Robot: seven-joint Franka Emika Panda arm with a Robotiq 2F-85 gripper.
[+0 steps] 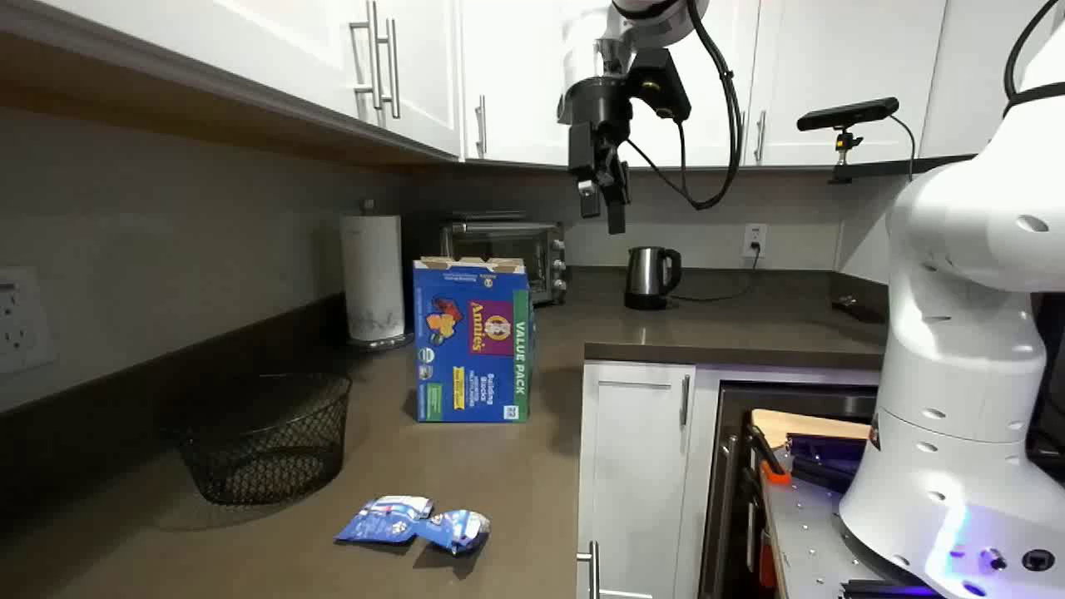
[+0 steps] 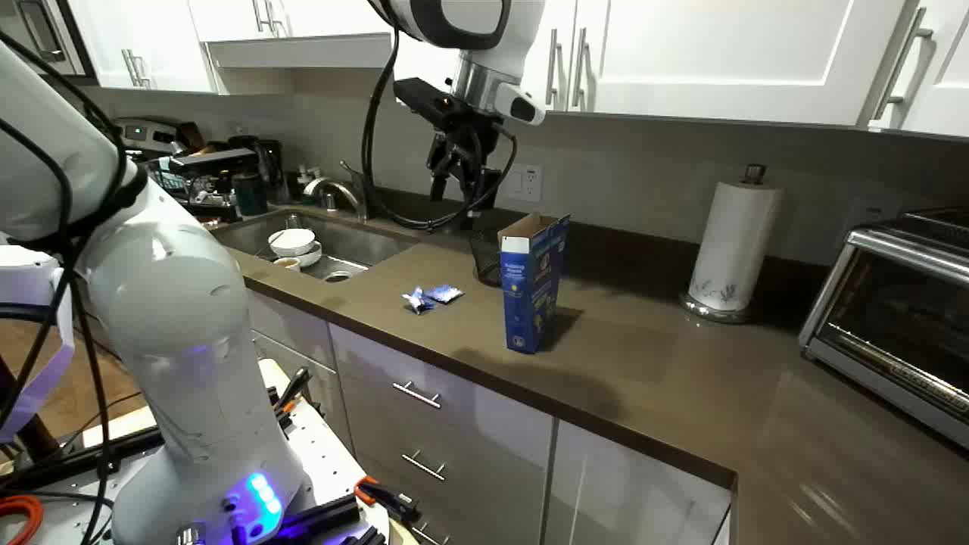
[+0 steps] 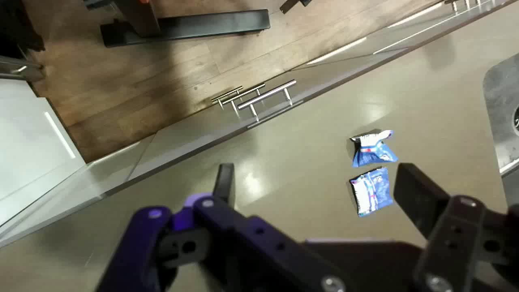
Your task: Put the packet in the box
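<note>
Two look-alike small blue and white packets lie close together on the counter. In an exterior view one packet [image 1: 381, 522] lies beside the other packet [image 1: 459, 531]. Both also show in an exterior view, one packet [image 2: 417, 301] beside the other packet [image 2: 445, 294], and in the wrist view, one packet [image 3: 372, 151] and the other packet [image 3: 372, 191]. The tall blue box [image 1: 466, 349] stands upright on the counter; its top is open in an exterior view [image 2: 530, 291]. My gripper [image 1: 603, 213] is open and empty, high above the counter, also seen from elsewhere [image 2: 460, 198]. Its fingers spread wide [image 3: 316, 184].
A black wire basket [image 1: 266, 453] stands near the wall beside the packets. A paper towel roll [image 1: 373, 279], a toaster oven [image 2: 901, 318] and a kettle [image 1: 646, 276] stand further along. A sink [image 2: 378, 244] with dishes is beyond the packets. Upper cabinets [image 1: 516, 83] hang above the counter.
</note>
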